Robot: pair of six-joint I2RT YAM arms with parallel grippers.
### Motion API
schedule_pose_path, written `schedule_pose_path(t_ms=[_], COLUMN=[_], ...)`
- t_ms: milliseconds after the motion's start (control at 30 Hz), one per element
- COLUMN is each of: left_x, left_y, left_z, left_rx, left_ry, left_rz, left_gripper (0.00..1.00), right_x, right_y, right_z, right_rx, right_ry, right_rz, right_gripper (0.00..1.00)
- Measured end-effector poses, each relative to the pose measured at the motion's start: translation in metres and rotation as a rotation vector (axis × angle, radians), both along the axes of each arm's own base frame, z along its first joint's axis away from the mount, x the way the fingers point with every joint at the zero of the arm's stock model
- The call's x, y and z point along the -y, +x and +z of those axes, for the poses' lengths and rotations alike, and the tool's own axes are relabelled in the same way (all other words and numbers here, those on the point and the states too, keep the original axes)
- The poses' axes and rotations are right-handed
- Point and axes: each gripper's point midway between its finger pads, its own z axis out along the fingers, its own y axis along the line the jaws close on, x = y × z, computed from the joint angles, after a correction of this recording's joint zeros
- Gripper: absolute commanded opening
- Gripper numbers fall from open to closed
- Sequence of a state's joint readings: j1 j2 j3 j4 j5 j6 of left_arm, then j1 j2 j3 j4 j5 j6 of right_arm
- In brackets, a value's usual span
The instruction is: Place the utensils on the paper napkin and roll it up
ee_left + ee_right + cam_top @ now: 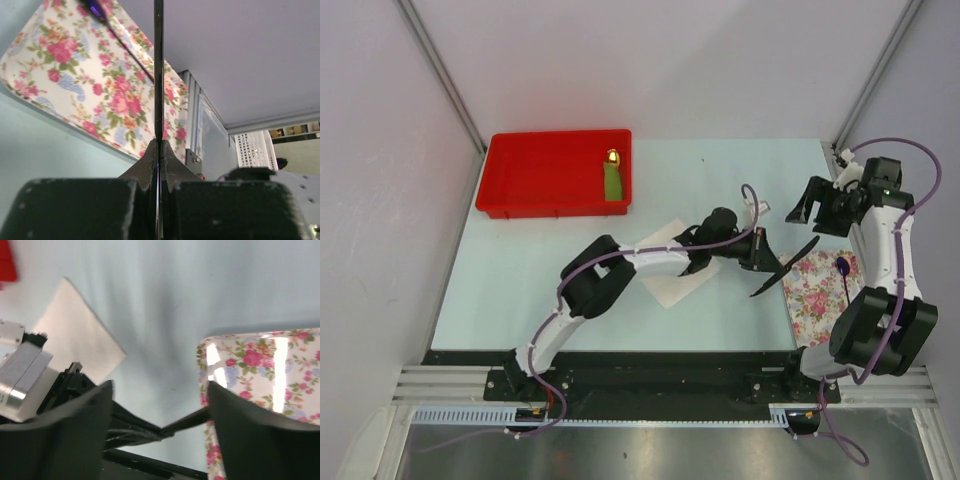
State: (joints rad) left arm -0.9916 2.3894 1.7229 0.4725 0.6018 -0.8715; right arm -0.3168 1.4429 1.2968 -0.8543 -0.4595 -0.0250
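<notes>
Left pincer (770,262): clamped on the knife (804,249); the wrist view shows both tips pressed together on the thin blade.
Knife: all black, held off the table (720,170) at about 4 o'clock of centre, its free end toward the floral mat (815,295).
Right pincer (160,387): fingers apart, nothing between them; at 2 o'clock, above the knife tip.
Spoon (843,270): on the floral mat at 4 o'clock, purple bowl toward the far side.
Napkin (665,285): white, flat on the table just 4 to 5 o'clock of centre, partly under the left arm; no utensil on it.
Red bin (550,172): 10 o'clock, holding a green piece (612,182) with a gold tip.
</notes>
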Motion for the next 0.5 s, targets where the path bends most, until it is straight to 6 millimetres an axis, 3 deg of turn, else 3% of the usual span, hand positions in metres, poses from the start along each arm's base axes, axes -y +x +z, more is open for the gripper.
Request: schedule_pose_path(t_ms=[67, 233, 300, 400, 500], left_x=[-0.009, -0.043, -0.059, -0.088, -0.121], left_y=[-0.003, 0.002, 0.007, 0.012, 0.018], left_z=[0.021, 0.085, 0.102, 0.107, 0.095], left_rx=[0.033, 0.185, 0.249, 0.346, 0.467], left_ry=[-0.007, -0.033, -0.034, 0.013, 0.098], left_rz=[-0.004, -0.001, 0.009, 0.020, 0.022], left_gripper=[0.00, 0.00, 0.00, 0.00, 0.00], right_x=[0.002, 0.017, 0.021, 0.020, 0.012], right_y=[0.001, 0.004, 0.000, -0.012, -0.026], right_z=[0.016, 0.078, 0.099, 0.121, 0.136], right_rx=[0.040, 0.215, 0.280, 0.344, 0.377], right_ry=[0.028, 0.022, -0.004, -0.044, -0.077], right_rz=[0.009, 0.068, 0.107, 0.171, 0.246], right_gripper=[1.00, 1.00, 1.00, 1.00, 1.00])
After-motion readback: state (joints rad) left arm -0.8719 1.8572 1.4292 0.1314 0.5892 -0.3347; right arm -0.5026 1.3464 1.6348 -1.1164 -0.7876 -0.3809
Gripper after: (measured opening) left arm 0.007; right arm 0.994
